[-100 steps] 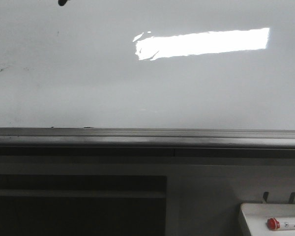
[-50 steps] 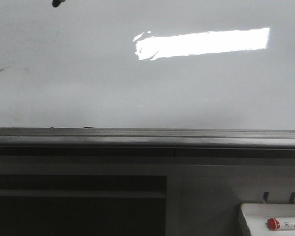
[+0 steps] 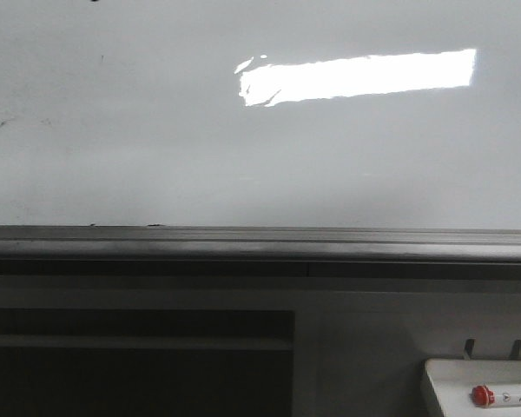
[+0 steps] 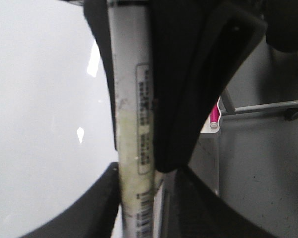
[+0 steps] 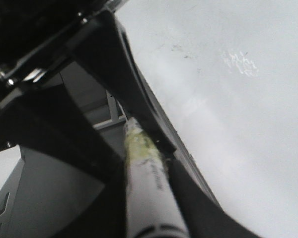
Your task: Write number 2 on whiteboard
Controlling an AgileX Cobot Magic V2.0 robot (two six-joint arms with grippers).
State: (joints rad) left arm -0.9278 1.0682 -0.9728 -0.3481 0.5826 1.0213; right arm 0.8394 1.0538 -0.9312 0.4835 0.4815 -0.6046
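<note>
- Left gripper clamped tight on a white marker, ready for drawing.
- Right gripper squeezing the same marker too.
- Whiteboard straight ahead, no number 2 drawn yet.

The left pincer is gripping a white marker, its printed label facing the camera. The whiteboard is lying beside it, showing small glare spots.
</note>
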